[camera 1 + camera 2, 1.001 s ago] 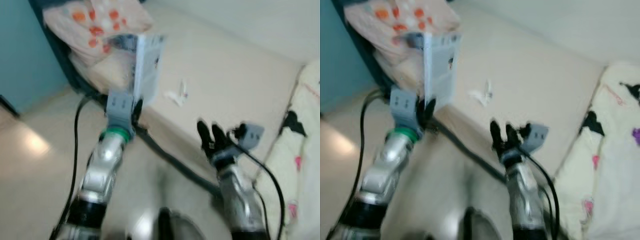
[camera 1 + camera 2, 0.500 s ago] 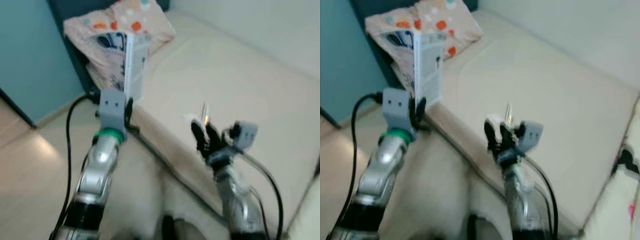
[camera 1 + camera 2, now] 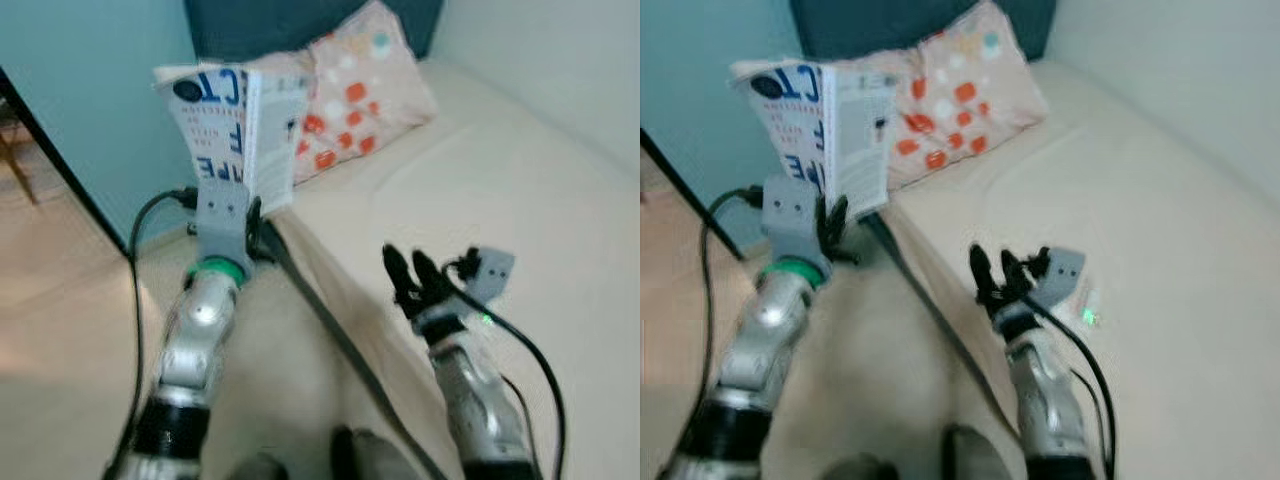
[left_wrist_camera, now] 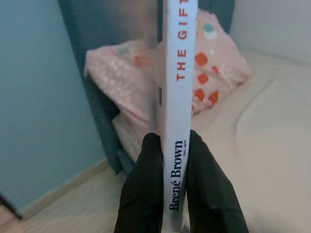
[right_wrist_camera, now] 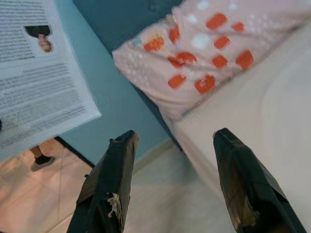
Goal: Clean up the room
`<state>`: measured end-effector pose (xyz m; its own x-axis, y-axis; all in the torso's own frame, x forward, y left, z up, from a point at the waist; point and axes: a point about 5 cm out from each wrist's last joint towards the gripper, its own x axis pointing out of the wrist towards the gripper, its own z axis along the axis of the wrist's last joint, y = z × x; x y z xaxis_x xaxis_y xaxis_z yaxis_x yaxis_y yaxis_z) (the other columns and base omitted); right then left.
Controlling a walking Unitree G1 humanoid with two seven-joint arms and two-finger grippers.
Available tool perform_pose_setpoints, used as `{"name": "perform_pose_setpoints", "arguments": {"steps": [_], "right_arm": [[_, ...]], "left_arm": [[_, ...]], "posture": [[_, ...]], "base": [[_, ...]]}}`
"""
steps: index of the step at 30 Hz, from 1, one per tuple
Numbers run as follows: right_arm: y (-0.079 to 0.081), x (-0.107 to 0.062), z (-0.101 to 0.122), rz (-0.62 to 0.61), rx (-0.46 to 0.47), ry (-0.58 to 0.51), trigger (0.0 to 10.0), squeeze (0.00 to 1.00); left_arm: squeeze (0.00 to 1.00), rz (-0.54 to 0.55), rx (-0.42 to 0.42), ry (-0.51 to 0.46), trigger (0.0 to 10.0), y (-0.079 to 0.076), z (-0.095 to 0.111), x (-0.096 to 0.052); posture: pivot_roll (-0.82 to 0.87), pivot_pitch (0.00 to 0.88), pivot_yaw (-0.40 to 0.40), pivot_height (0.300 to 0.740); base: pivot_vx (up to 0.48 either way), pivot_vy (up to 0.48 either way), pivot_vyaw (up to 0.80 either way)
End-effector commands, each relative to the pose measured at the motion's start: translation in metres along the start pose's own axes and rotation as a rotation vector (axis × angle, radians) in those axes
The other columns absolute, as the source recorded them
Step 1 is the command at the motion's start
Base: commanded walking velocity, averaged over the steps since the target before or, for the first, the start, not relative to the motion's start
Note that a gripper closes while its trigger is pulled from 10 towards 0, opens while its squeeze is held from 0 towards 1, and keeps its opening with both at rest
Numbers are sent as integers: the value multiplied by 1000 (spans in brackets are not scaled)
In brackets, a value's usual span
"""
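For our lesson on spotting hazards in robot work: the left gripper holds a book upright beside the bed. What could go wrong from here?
1. The left gripper pinches the book only at the bottom of its spine, so the tall book might tip or slip.
2. A black cable loops beside the left arm and could snag.
3. The open right gripper hovers near the mattress edge and may bump it.

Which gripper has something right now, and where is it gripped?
The left gripper pinches a white book upright by the bottom of its spine. The right gripper is open and empty.

A pink pillow (image 3: 355, 95) with orange spots leans on the dark headboard (image 3: 290, 25); teal wall (image 3: 90, 70) beside.
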<state>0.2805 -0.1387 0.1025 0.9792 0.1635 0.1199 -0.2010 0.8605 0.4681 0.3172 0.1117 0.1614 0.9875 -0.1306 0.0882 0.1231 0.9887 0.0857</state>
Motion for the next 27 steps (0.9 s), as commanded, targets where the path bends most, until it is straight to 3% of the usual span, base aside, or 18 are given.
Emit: {"name": "perform_pose_setpoints", "arguments": {"steps": [1,22,26,27], "right_arm": [[1,-2,-4,-14,14,8,10000,0],[-7,-2,-3,-64,5,2,10000,0],[-10,-2,-4,-77,-2,8,10000,0],[-17,-4,-9,-108,-16,28,10000,0]], "left_arm": [[0,-7,19,-13,10000,-1,2,0],[0,-55,43,-14,10000,-8,0,1],[0,-139,62,1,10000,-16,-6,-2],[0,-230,86,48,10000,-24,-21,-9]], "posture": [[7,55,-18,740],[4,52,-14,740],[4,52,-14,740],[1,44,-15,740]], "base": [[480,0,0],[480,0,0],[172,0,0],[0,0,0]]}}
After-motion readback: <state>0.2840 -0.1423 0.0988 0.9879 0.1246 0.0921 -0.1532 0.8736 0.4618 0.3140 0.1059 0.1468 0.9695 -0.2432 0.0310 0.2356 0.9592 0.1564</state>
